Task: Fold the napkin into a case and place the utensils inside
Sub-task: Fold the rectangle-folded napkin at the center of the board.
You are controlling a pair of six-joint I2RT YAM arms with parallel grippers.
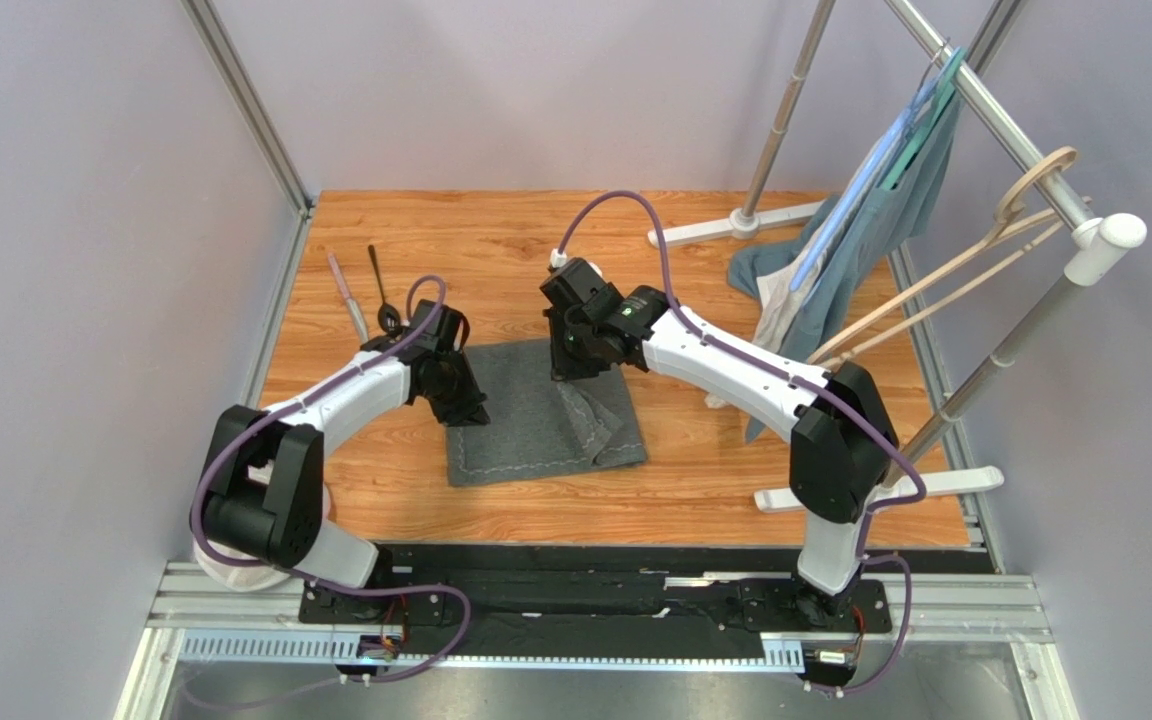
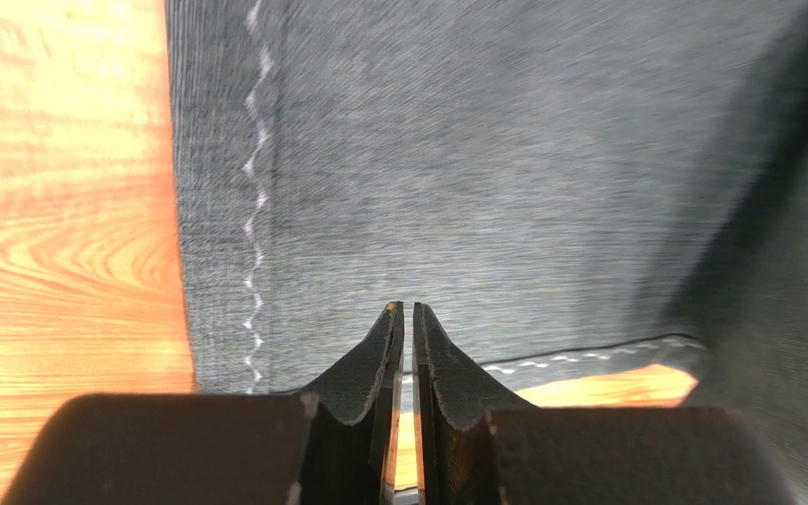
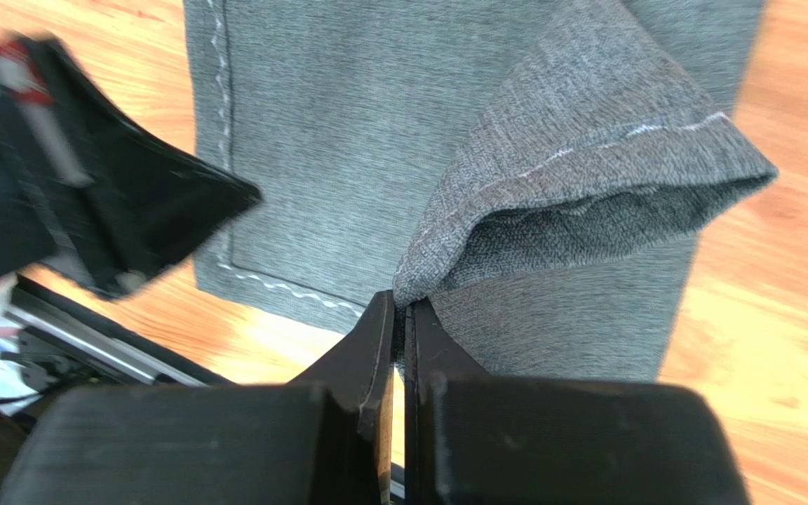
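The dark grey napkin (image 1: 525,432) (image 2: 482,158) (image 3: 324,137) lies flat in the middle of the wooden table. My right gripper (image 1: 575,360) (image 3: 402,300) is shut on one of its corners, and the raised flap (image 3: 587,137) curls over the rest of the cloth with its pale stitching showing. My left gripper (image 1: 465,402) (image 2: 408,307) is at the napkin's left edge, jaws shut to a thin slit with nothing between them, tips over the cloth near its stitched corner. The silver knife (image 1: 345,293) and the black spoon (image 1: 382,293) lie side by side at the far left.
A teal-grey garment (image 1: 868,210) and a wooden hanger (image 1: 973,263) hang on a metal rack at the right. The rack's feet (image 1: 898,488) and pole base (image 1: 717,228) rest on the table. Grey walls enclose the sides and back.
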